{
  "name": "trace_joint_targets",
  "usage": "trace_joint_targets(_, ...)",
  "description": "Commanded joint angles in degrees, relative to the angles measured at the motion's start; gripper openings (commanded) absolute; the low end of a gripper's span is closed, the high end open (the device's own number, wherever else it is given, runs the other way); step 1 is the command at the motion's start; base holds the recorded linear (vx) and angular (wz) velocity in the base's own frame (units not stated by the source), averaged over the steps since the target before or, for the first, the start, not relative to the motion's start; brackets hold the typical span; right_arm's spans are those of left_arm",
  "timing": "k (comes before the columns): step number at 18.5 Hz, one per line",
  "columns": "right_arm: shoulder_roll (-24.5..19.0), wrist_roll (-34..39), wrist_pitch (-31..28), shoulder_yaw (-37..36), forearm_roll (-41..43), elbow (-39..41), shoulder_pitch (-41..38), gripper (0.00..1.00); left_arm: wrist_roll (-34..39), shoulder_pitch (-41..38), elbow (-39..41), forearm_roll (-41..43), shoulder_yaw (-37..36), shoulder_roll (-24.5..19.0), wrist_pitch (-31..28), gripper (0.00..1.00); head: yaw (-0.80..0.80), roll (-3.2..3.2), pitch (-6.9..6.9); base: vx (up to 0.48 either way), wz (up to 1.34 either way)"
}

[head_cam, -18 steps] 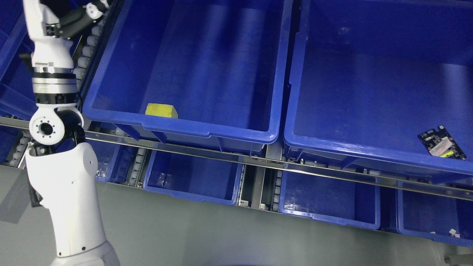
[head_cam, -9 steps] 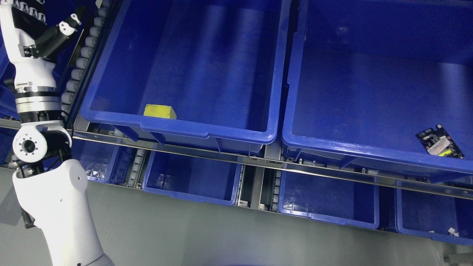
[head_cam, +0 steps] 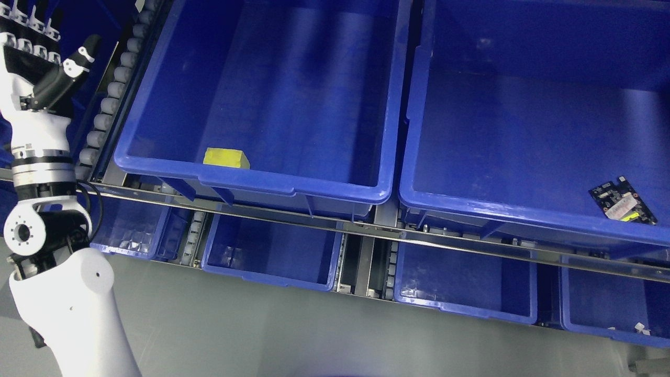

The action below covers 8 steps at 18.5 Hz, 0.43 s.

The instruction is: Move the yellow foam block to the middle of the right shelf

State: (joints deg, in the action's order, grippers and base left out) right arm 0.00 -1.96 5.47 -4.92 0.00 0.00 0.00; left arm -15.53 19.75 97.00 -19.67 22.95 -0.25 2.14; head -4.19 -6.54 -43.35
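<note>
Left hand: left hand (head_cam: 36,57) raised at the far left, fingers spread, holding nothing.
Block: yellow foam block (head_cam: 226,157) lies at the near edge inside the left bin (head_cam: 251,178).
Neighbour: right bin (head_cam: 471,207) holds a circuit board (head_cam: 623,200).
Progress: unclear; whether this bin is the target shelf spot cannot be told.

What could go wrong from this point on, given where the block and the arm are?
The yellow foam block lies right against the near wall of the left bin, so fingers may hit the rim or fail to get behind it. The left hand, open, is raised well left of the bin; swinging over, it could clip the roller track.
</note>
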Motion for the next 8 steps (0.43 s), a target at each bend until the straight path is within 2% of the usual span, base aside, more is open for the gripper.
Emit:
trace_joint_targets(1, 1.0, 0.0, 0.0, 0.0, -0.2, 1.0, -0.1, 1.00, -0.3, -3.6, -1.2, -4.7, -0.8, -0.8, 0.5, 1.00, 0.00, 0.00, 0.00, 0.000, 0.00)
trace_joint_targets(4, 1.0, 0.0, 0.0, 0.0, -0.2, 1.0, -0.1, 1.00, -0.3, -5.2, -1.2, -4.7, -1.0, -0.8, 5.9, 1.00, 0.00, 0.00, 0.00, 0.000, 0.00)
trace_joint_targets(8, 1.0, 0.0, 0.0, 0.0, -0.2, 1.0, -0.1, 1.00, -0.3, -5.7, -1.1, -4.7, -1.2, -0.8, 6.7, 1.00, 0.00, 0.00, 0.00, 0.000, 0.00)
